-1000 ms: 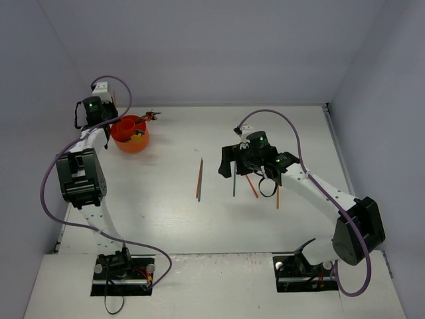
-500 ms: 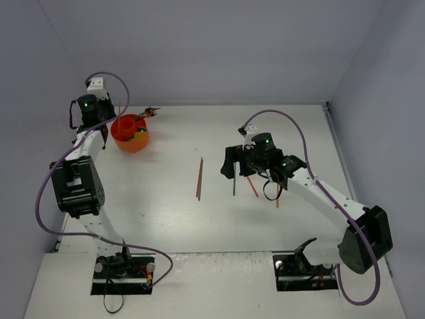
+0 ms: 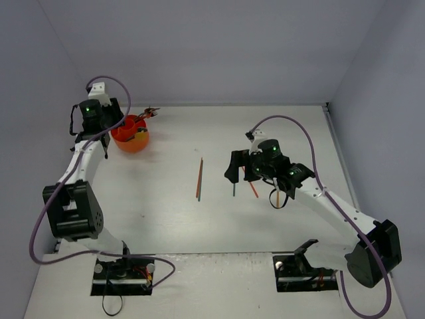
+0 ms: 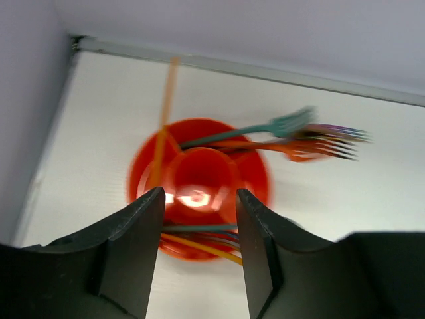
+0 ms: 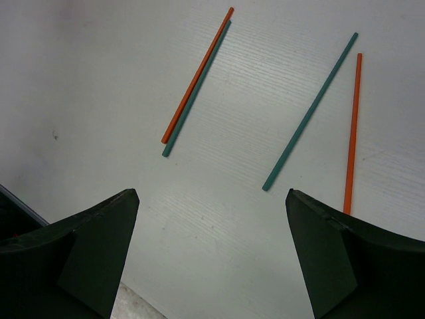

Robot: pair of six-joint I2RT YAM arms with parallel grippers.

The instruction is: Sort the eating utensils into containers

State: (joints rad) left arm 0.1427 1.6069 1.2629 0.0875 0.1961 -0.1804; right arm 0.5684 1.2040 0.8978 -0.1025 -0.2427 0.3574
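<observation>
Motion blur smears the forks (image 4: 292, 136) and a gold chopstick (image 4: 166, 106) leaning out of the cup (image 4: 255, 169), whose near rim hides behind the released, empty left end effector (image 4: 197, 249). Beyond the wide-spread, empty right end effector (image 5: 211, 199), on the table (image 5: 99, 100), lie an orange-and-teal pair (image 5: 196, 80), a teal chopstick (image 5: 310, 111) and an orange chopstick (image 5: 353, 119), its near end cut off by one finger.

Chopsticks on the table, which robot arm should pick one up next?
Probably the left arm: the right gripper, open, just hangs over a loose teal chopstick and orange chopstick, while the left gripper is already on the move, empty, above the cup.
</observation>
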